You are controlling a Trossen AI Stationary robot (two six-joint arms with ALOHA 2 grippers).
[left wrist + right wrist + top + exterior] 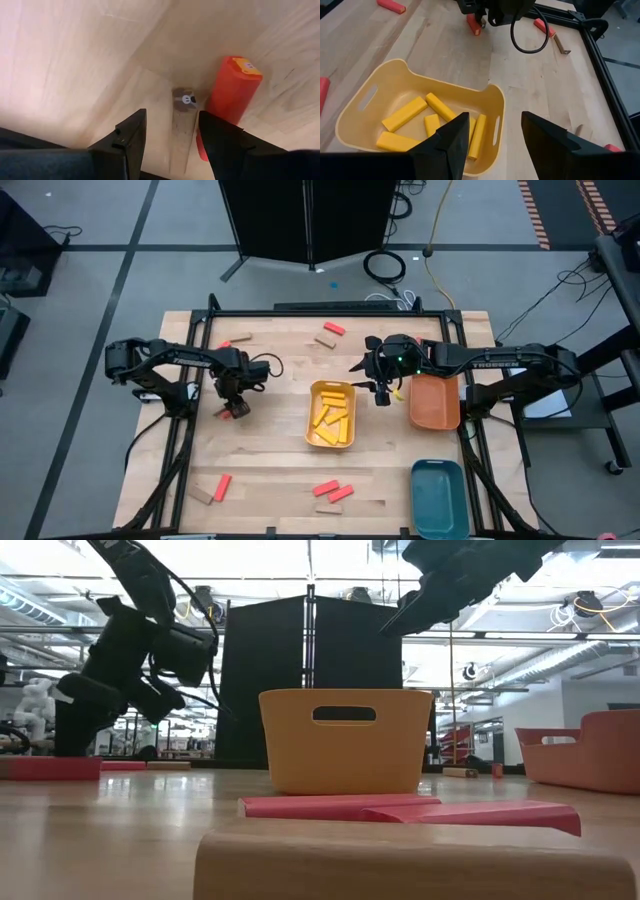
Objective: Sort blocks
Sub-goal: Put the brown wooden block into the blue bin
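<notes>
In the high view my left gripper point(237, 408) points down at the table's left middle, over a tan block and a red block lying side by side. In the left wrist view its open fingers point(172, 117) stand on either side of the tan block point(184, 125), with a gap showing on one side. The red block point(231, 95) lies just outside one finger. My right gripper point(383, 392) hangs open and holds nothing point(495, 125) above the far right corner of the yellow tray point(312, 430). Several yellow blocks point(427, 120) lie in that tray.
An orange tray point(435, 402) stands right of the yellow one, and a teal tray point(438, 498) sits at the near right corner. Loose red and tan blocks lie at the far side point(330, 332) point(242, 338) and along the near edge point(215, 488) point(333, 491).
</notes>
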